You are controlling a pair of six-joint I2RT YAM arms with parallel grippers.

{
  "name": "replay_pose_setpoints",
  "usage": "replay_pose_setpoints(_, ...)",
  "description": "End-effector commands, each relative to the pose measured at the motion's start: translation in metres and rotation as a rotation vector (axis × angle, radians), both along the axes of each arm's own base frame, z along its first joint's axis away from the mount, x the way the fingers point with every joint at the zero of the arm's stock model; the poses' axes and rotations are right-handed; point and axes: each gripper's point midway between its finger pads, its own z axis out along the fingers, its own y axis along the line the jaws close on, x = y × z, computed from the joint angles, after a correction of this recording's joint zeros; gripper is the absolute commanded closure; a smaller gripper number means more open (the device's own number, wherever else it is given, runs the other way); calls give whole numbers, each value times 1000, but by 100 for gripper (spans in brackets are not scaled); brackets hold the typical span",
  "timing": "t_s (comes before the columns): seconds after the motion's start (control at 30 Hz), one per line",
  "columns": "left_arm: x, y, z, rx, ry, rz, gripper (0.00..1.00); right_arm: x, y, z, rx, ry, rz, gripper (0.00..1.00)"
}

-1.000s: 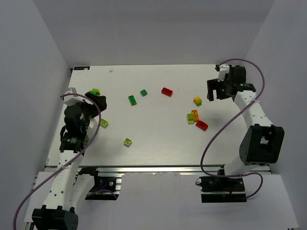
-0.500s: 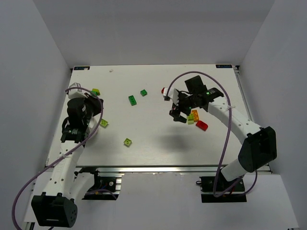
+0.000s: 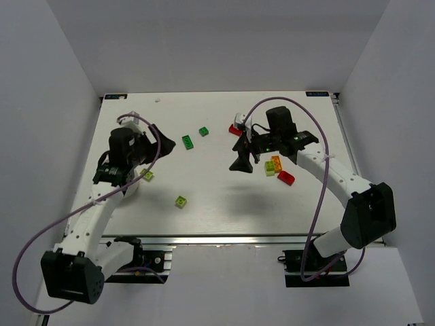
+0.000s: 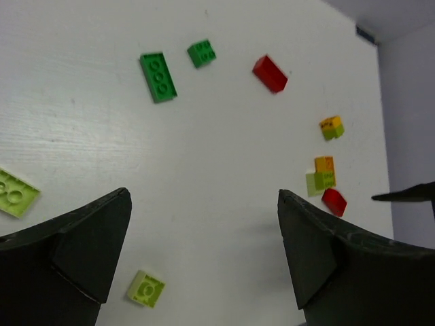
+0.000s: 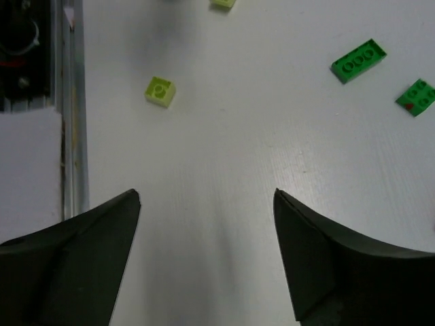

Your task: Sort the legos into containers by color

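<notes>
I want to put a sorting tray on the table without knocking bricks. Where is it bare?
Bare: the far strip of the table beyond the dark green bricks, and the near middle between the lime brick and the red brick. Crowded: the orange-and-lime cluster beside the right arm, and the left side by the left gripper.

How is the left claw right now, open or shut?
Open. The left claw shows two black fingers wide apart, holding nothing.

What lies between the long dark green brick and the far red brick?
The small dark green brick, close beside the long dark green brick; the left wrist view shows it.
</notes>
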Motion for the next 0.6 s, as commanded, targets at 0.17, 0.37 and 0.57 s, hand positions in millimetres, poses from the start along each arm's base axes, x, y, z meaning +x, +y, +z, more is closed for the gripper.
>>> replay_pose_setpoints(0.17, 19, -15, -38, 123, 253, 71, 10, 34, 0, 10, 77, 12, -265, 11)
replay_pose_setpoints(0.37, 23, 0, -39, 55, 308, 267, 49, 30, -7, -8, 111, 137, -193, 33)
replay_pose_setpoints(0.57, -1, 24, -67, 29, 394, 480, 36, 33, -12, -10, 108, 51, -205, 45)
